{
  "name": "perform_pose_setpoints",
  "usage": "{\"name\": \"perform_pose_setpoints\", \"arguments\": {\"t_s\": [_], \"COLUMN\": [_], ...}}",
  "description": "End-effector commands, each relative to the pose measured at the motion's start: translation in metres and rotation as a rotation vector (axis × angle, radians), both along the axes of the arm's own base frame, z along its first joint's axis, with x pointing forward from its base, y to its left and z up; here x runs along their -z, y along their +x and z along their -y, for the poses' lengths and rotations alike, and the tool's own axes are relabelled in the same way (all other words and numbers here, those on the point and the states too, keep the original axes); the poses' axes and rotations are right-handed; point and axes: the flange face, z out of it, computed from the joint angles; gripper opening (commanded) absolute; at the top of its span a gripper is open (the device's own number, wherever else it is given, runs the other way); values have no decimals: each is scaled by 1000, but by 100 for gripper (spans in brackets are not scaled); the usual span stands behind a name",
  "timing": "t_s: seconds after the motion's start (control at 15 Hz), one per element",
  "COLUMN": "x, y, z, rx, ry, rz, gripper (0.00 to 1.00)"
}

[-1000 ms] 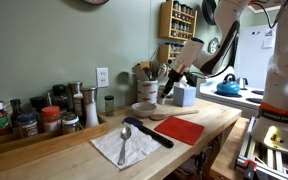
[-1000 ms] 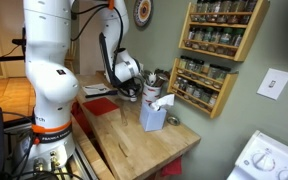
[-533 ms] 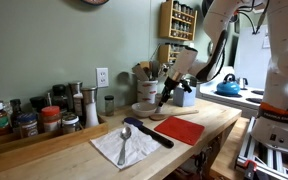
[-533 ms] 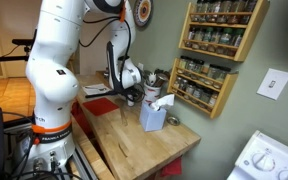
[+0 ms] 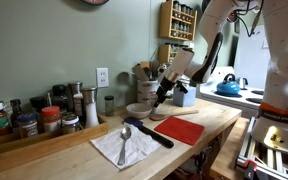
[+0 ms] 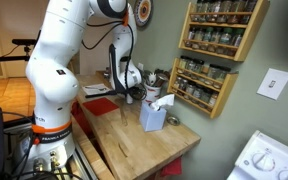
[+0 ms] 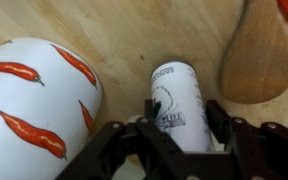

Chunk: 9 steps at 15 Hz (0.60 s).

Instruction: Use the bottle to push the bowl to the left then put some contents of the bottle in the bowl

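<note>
My gripper (image 7: pixel 182 112) is shut on the bottle (image 7: pixel 174 85), a small whitish cylinder with dark print, which points away from the wrist toward the wooden counter. In an exterior view the gripper (image 5: pixel 161 97) hangs low just right of the shallow white bowl (image 5: pixel 141 110); the bottle itself is too small to make out there. The gripper (image 6: pixel 132 95) also shows over the counter beside the robot's base. Left of the bottle, the wrist view shows white ceramic with red chilli print (image 7: pixel 34 100); I cannot tell whether it is the bowl.
A utensil crock (image 5: pixel 147 89) stands behind the bowl. A wooden spoon (image 7: pixel 256 60), a red mat (image 5: pixel 180 129) and a black-handled tool (image 5: pixel 150 132) lie right of it. A napkin with a metal spoon (image 5: pixel 123 146), spice jars (image 5: pixel 24 120) and a tissue box (image 6: pixel 154 115) share the counter.
The arm has come down and to the left in the exterior view, carrying the bottle from just left of the tissue box to the bowl's right side. The jaws have stayed shut.
</note>
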Motion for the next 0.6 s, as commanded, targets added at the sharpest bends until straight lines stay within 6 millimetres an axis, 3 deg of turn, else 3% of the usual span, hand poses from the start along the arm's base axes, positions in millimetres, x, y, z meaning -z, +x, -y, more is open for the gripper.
{"name": "perform_pose_setpoints", "arguments": {"t_s": [0.0, 0.27, 0.53], "x": [14, 17, 15], "y": [5, 9, 11], "z": [-15, -28, -28], "rx": [-87, -133, -129], "ry": [17, 25, 48], "rz": [1, 4, 4], "gripper": [30, 30, 30]}}
